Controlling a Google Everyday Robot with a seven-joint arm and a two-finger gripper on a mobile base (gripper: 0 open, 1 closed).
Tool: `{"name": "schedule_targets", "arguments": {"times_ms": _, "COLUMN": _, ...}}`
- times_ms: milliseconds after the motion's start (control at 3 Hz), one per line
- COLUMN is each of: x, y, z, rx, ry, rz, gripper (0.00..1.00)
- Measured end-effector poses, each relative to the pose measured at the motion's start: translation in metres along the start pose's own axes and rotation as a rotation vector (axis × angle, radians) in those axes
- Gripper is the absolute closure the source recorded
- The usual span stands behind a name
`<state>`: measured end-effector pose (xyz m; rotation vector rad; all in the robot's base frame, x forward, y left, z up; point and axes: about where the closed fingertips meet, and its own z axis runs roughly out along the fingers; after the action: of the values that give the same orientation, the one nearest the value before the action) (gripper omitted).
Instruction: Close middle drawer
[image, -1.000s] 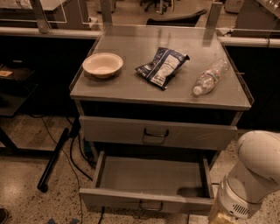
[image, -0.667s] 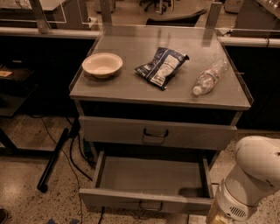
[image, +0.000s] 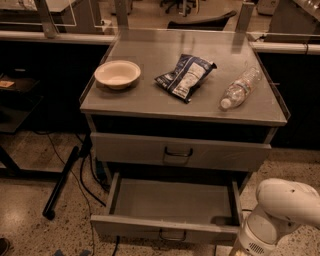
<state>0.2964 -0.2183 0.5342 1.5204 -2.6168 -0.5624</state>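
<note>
The middle drawer (image: 172, 226) stands pulled far out at the bottom of the grey cabinet. Its shallow tray is empty, and its low front panel has a small dark wire handle (image: 172, 235) at centre. Above it the taller top drawer front (image: 177, 151), with the bigger handle, is flush with the cabinet. Only a white rounded arm segment (image: 280, 215) shows at the bottom right, just right of the open drawer's front corner. My gripper is out of view past the bottom edge of the picture.
On the cabinet top (image: 150, 102) lie a cream bowl (image: 117, 73), a dark chip bag (image: 185, 76) and a clear plastic bottle (image: 241, 88). A black pole (image: 60, 182) and cables lie on the speckled floor to the left. Dark desks flank the cabinet.
The white arm segment has sunk lower and shifted slightly left, toward the drawer's right front corner. The drawer stays as far out as before.
</note>
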Motion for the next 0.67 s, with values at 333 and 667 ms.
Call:
{"name": "schedule_targets", "arguments": {"times_ms": 333, "x": 0.0, "y": 0.0, "z": 0.0, "rx": 0.0, "ry": 0.0, "rz": 0.0, "gripper": 1.0}}
{"name": "schedule_targets", "arguments": {"times_ms": 667, "x": 0.004, "y": -0.014, "z": 0.019, "rx": -0.008, "ry": -0.015, "rz": 0.037, "gripper": 1.0}}
